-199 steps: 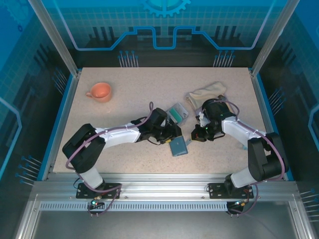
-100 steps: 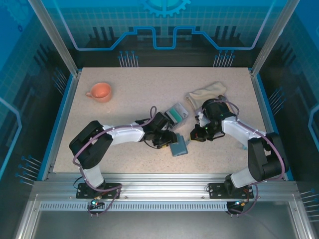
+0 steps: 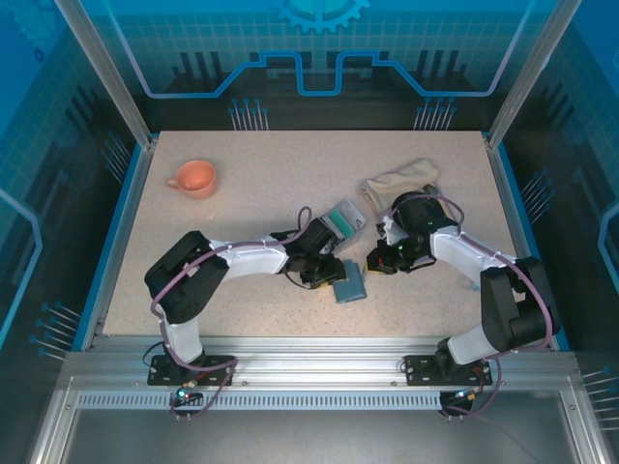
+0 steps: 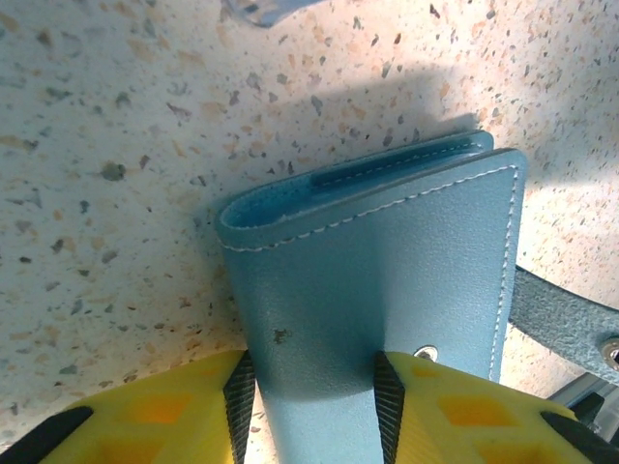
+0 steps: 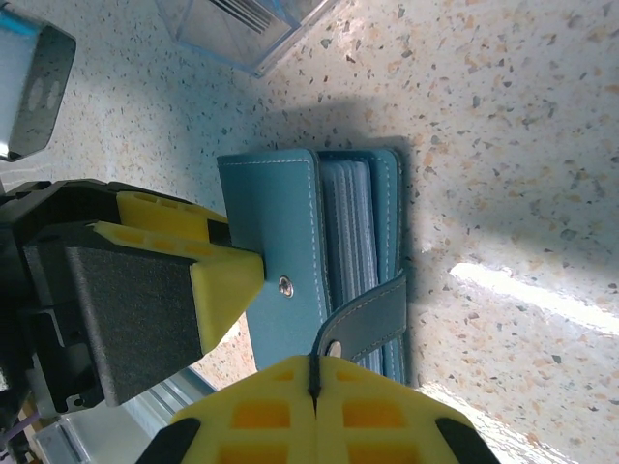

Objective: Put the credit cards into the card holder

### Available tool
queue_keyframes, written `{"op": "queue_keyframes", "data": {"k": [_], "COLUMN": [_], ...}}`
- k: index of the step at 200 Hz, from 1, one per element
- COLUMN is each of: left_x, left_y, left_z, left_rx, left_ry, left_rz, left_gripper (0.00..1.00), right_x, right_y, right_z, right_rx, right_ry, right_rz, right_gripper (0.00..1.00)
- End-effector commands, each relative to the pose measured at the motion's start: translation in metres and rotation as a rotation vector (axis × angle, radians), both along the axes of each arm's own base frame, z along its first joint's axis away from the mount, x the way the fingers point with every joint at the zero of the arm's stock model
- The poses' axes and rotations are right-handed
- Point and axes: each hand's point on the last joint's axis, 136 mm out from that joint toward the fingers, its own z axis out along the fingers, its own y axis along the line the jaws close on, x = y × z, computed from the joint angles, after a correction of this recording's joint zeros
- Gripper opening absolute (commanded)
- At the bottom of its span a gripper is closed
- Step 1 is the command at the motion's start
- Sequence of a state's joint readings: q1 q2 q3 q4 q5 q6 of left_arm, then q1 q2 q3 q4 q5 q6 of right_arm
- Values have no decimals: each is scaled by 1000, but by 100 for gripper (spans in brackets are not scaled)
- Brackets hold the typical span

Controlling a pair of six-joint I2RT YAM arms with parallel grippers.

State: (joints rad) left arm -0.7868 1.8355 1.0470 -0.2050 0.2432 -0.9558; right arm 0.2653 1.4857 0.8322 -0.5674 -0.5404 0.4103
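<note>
Holding the left gripper part open at the card holder [image 4: 387, 251], pads [image 4: 241, 391] not tight against it. Not a real grip yet. Pinching the strap [image 5: 372, 314] with the right gripper [image 5: 311, 372], fingers pressed together, strap stretched out to the side. Lies flat on the table [image 3: 251, 184], right between the two grippers, longer side running about near to far in the top view. Leaving the credit cards [image 3: 337, 215] in a clear box [image 3: 353, 227] just behind the card holder, close to both arms, maybe a bit nearer the left one. Probably needs the cover opened before any card goes in. Shows no words or brand marks to read.
</note>
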Motion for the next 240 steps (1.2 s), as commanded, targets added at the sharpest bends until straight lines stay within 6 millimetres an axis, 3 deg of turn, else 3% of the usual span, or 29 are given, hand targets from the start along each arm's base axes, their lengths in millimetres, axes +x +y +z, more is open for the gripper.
{"op": "queue_keyframes", "data": {"k": [1,71,142,194,240], "left_x": [-2,-8,-8,-11,-11], "left_y": [6,19,8,1,-1], "left_z": [4,18,-6,-18,-19], "left_rx": [41,29,48,60,53], "left_ry": [-29,-78,-22,-1,-1], "left_rz": [-23,-5,-20,-16,-11], "left_gripper": [40,47,35,33,32], "right_x": [5,5,4,0,-9], "right_y": [1,0,3,18,27], "right_z": [6,4,5,9,-2], "right_rx": [34,27,38,75,50], "right_ry": [2,9,10,13,48], "right_rz": [-10,-13,-3,49,94], "right_gripper": [3,3,4,4,3]}}
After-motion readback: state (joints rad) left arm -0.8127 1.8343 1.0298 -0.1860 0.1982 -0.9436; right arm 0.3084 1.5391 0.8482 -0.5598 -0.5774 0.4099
